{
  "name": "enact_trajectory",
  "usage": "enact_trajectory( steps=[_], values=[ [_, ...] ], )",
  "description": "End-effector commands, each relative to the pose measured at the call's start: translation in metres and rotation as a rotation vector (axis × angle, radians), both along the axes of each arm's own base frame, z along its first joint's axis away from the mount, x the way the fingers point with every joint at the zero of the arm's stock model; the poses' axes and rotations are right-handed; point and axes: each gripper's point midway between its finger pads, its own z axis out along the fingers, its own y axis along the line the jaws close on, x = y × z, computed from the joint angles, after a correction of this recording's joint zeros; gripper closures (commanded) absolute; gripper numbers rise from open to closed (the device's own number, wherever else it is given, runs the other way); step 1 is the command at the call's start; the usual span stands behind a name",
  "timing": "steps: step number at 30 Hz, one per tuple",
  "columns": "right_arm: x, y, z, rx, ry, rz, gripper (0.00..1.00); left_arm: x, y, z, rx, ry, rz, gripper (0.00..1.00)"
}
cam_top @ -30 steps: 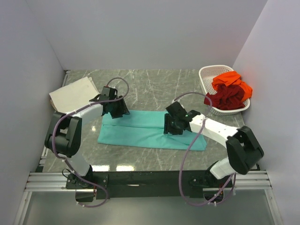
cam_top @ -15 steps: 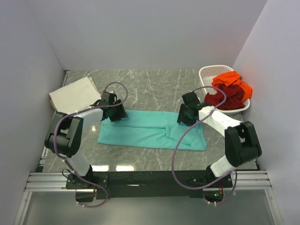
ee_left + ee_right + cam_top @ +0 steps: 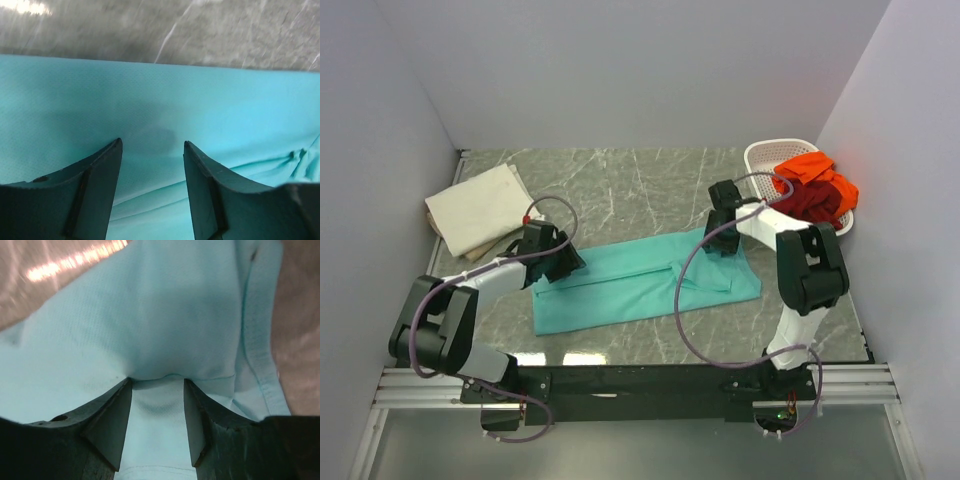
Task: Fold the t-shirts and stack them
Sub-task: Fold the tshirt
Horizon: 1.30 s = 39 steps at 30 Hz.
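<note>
The teal t-shirt lies flat in a long folded strip across the table, slanted with its right end farther back. My left gripper is at the strip's left far edge. In the left wrist view its jaws are open, low over the teal cloth. My right gripper is at the strip's right far corner. In the right wrist view it is open, with the teal cloth bunched at its fingertips. A folded cream t-shirt lies at the far left.
A white lattice basket at the far right holds the orange t-shirt and the dark red t-shirt. Grey walls stand on three sides. The table is grey marble. Cables loop over both arms.
My left gripper moved left and nearer, my right gripper moved right and farther back. The teal strip turned with them, its left end nearer and its right end farther back.
</note>
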Motion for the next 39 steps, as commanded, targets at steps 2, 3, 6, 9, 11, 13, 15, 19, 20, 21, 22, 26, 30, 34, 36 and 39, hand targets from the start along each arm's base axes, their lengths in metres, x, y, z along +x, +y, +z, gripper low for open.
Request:
enact_trajectory(
  steps=[2,3,6,9,11,13,15,19,20,21,22,26,30,34,36,39],
  values=[
    [0.039,-0.008,0.005,-0.069,-0.018,0.005,0.47,-0.052,0.013,-0.024,0.05,0.173,0.012,0.4],
    [0.057,-0.003,0.016,-0.061,-0.051,0.008,0.47,-0.052,0.011,-0.017,0.043,0.153,0.007,0.4],
    [0.08,0.003,0.02,-0.061,-0.045,0.017,0.47,-0.054,0.01,-0.001,0.043,0.122,0.0,0.4],
    [0.1,0.011,0.023,-0.049,-0.048,0.028,0.47,-0.055,0.013,0.016,0.058,0.081,-0.003,0.4],
    [0.107,0.013,0.023,-0.047,-0.046,0.032,0.47,-0.052,0.015,0.028,0.069,0.05,-0.008,0.39],
    [0.115,0.018,0.033,-0.027,-0.065,0.048,0.47,-0.048,0.016,0.042,0.082,0.01,-0.018,0.4],
    [0.119,0.022,0.044,-0.008,-0.092,0.06,0.47,-0.045,0.015,0.05,0.08,-0.018,-0.031,0.41],
    [0.115,0.031,0.079,0.049,-0.162,0.091,0.46,-0.036,-0.005,0.052,0.049,-0.051,-0.123,0.42],
    [0.112,0.032,0.084,0.061,-0.169,0.096,0.46,-0.036,-0.01,0.05,0.046,-0.05,-0.145,0.41],
    [0.105,0.032,0.084,0.065,-0.162,0.102,0.46,-0.038,-0.016,0.043,0.048,-0.033,-0.173,0.41],
    [0.101,0.033,0.096,0.076,-0.183,0.107,0.46,-0.041,-0.022,0.04,0.034,-0.024,-0.203,0.4],
    [0.071,0.039,0.095,0.11,-0.157,0.132,0.46,-0.038,-0.034,0.034,-0.009,-0.044,-0.235,0.4],
    [0.032,0.052,0.069,0.17,-0.083,0.162,0.47,-0.038,-0.031,0.024,0.017,-0.026,-0.239,0.39],
    [0.011,0.059,0.04,0.182,-0.015,0.165,0.47,-0.045,-0.034,0.014,0.013,0.005,-0.259,0.4],
    [0.006,0.061,0.029,0.184,0.013,0.163,0.48,-0.049,-0.031,0.006,0.035,0.023,-0.252,0.4],
    [0.004,0.063,0.017,0.188,0.049,0.167,0.48,-0.06,-0.024,-0.01,0.065,0.072,-0.24,0.4]
  ],
)
